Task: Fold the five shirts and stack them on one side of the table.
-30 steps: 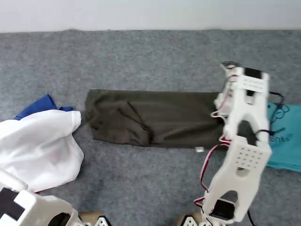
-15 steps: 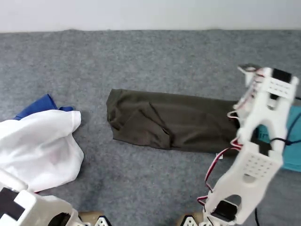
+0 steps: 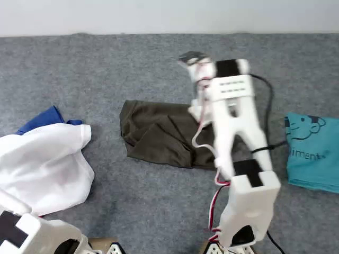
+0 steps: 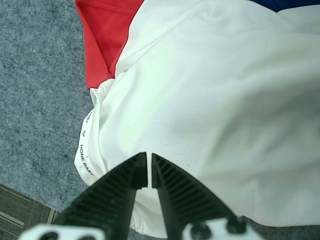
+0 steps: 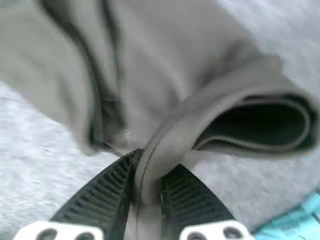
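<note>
High view, grey carpet, white wall, olive shirt

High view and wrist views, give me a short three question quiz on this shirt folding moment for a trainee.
1. True or false: the right gripper is shut on the olive shirt's edge.
2. Which shirt lies below the left gripper? A olive shirt; B white shirt; C black shirt.
3. What colour is the folded shirt at the high view's right edge?
Key: 1 true; 2 B; 3 teal.
</note>
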Available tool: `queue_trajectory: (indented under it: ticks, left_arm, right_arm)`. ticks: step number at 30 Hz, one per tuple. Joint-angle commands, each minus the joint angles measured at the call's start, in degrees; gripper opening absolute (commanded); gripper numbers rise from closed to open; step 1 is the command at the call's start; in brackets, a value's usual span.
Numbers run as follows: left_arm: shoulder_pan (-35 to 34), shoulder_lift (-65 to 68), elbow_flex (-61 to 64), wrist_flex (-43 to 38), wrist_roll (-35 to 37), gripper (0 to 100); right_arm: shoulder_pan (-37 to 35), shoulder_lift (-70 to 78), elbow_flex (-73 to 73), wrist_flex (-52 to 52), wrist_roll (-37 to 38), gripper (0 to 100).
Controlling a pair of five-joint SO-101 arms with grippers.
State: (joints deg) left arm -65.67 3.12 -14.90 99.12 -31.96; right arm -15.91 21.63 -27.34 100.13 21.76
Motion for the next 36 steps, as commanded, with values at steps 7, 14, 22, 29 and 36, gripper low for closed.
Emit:
queue_trajectory:
  ticks: [7, 14, 22, 29, 36]
  left_arm:
    - [0.3, -1.1, -0.6, 1.2, -0.1, 4]
    - [0.3, -1.1, -0.5, 1.2, 3.2, 4]
    - [0.4, -1.1, -0.5, 1.1, 3.1, 4]
    - [0.4, -0.8, -0.5, 1.1, 3.1, 4]
    - [0.4, -0.7, -0.4, 1.0, 3.1, 4]
  right_arm:
    - [-9.4, -4.0, -4.2, -5.2, -3.6, 0.9]
    - [-9.8, -3.6, -8.7, -5.2, -6.2, 0.9]
    - [-12.7, -0.5, -8.7, -11.0, -6.0, 0.9]
    - [-14.5, 6.5, -8.8, -17.6, -6.1, 0.9]
    - [-16.7, 10.9, -8.8, -23.4, -5.9, 0.9]
